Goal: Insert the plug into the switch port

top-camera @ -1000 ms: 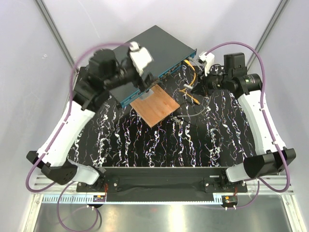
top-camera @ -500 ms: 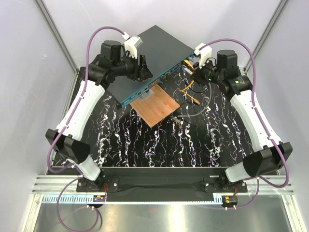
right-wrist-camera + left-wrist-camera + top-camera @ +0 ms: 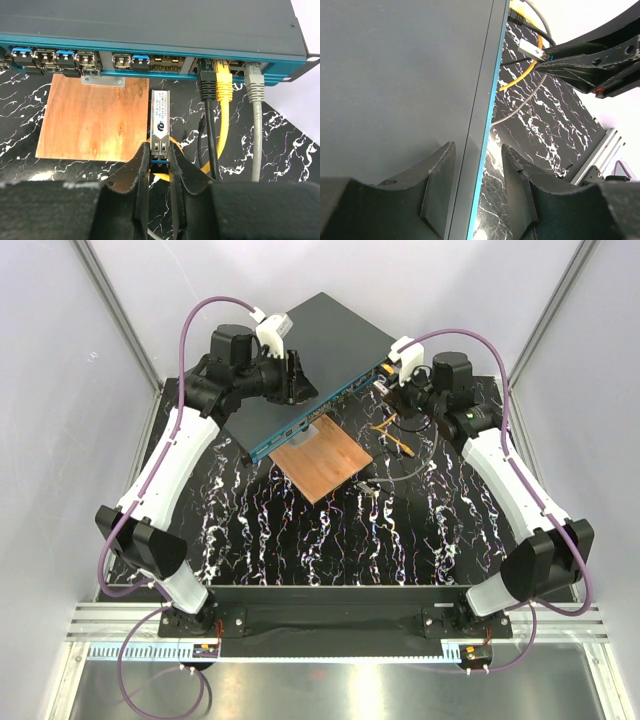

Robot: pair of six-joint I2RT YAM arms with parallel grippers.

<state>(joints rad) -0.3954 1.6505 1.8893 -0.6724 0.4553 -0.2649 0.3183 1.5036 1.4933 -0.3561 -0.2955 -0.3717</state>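
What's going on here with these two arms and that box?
The right fingers grip a small silver plug, pointing it at the teal, port-lined front of the flat dark switch. The plug is close to the ports but not in yet. The left fingers are spread open over the switch's top front edge, holding nothing. Three cables are plugged in farther along.

Bright, even, diffuse light from above; white walls (image 3: 60, 440) nearly washed out, shadows on the table (image 3: 300, 540) soft and faint. Wrist views sharp at mid-range, own fingers (image 3: 437, 185) dark and blurred near the lens. Mild sheen on near metal sheet (image 3: 320, 685).
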